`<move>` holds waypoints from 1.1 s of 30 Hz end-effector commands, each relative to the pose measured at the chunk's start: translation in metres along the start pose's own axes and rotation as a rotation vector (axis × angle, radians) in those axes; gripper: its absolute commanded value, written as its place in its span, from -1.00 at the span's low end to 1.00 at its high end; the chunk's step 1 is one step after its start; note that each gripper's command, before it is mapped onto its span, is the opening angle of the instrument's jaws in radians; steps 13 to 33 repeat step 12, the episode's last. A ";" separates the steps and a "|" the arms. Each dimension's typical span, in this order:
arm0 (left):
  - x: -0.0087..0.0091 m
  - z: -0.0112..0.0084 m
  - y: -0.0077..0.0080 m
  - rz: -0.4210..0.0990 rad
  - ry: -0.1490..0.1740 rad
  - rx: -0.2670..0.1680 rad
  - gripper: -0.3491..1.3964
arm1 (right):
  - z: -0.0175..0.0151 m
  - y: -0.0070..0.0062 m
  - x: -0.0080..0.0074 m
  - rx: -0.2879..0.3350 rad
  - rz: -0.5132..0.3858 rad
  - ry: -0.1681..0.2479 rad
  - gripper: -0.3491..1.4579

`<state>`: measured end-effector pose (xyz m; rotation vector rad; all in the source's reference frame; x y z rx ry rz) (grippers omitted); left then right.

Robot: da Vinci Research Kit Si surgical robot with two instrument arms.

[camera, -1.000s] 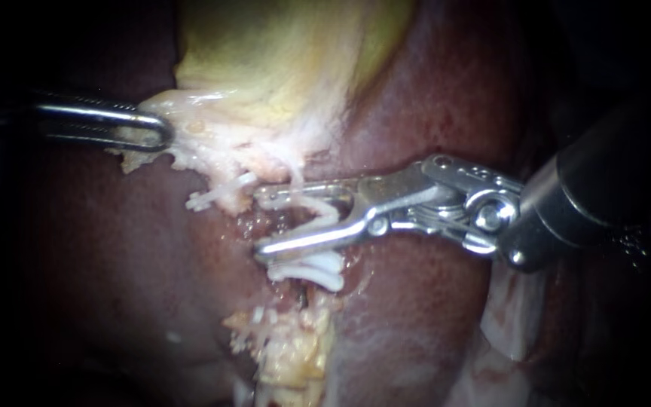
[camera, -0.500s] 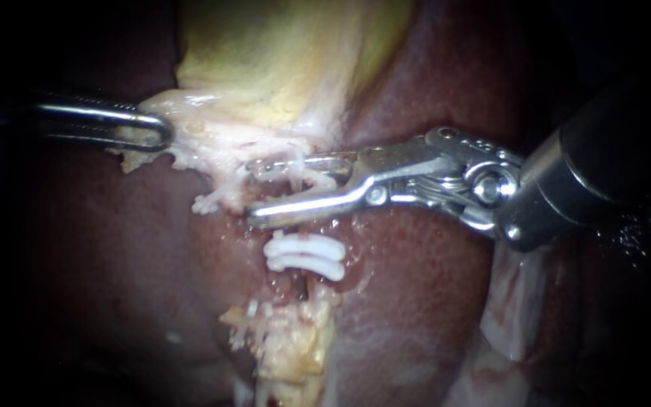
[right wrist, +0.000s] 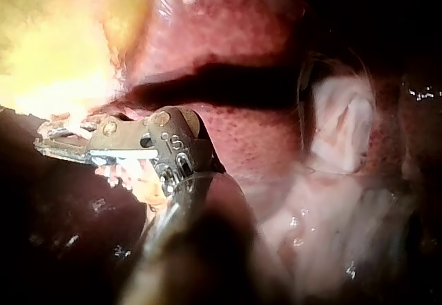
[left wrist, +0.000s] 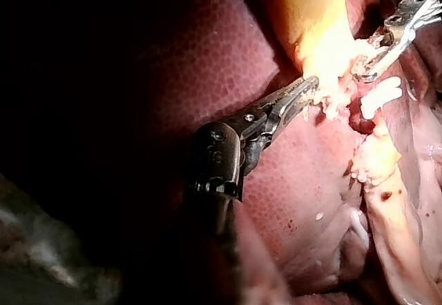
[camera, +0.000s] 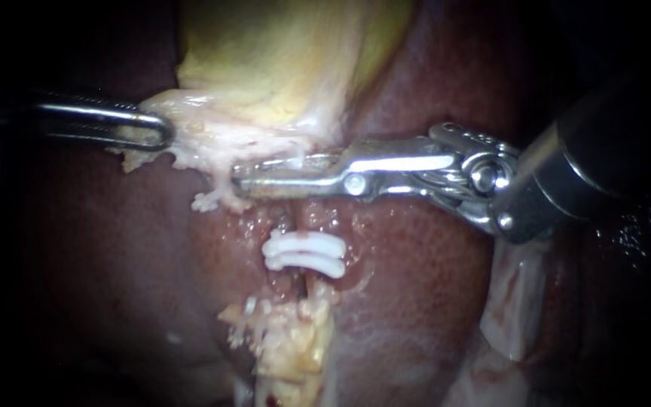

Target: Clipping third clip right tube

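The right tool point(camera: 246, 181) is clamped across the tube point(camera: 296, 218) — jaws pressed together just above two white clips point(camera: 303, 255), with a short bare stretch between. The left tool point(camera: 161, 133) grips the pale lower edge of the gallbladder point(camera: 265, 68) — bare liver point(camera: 416, 286) lies open on both sides.

Two white clips point(camera: 303, 255) sit side by side across tube point(camera: 288, 221), touching. Tube runs up btwn R instrument point(camera: 244, 181) jaws, pinched nr gallbladder point(camera: 265, 68) edge.
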<state>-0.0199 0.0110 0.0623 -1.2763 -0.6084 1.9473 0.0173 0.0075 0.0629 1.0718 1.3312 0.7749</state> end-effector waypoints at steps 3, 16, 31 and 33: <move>0.0000 0.0000 -0.0001 0.000 0.000 0.000 -1.00 | 0.0001 0.0003 -0.0006 0.001 -0.004 -0.002 -1.00; 0.0000 0.0001 -0.0002 0.000 0.000 0.000 -1.00 | 0.0003 0.0004 -0.0009 0.000 0.053 -0.003 -1.00; 0.0000 0.0001 -0.0002 0.000 0.000 0.000 -1.00 | 0.0003 0.0004 -0.0009 0.000 0.053 -0.003 -1.00; 0.0000 0.0001 -0.0002 0.000 0.000 0.000 -1.00 | 0.0003 0.0004 -0.0009 0.000 0.053 -0.003 -1.00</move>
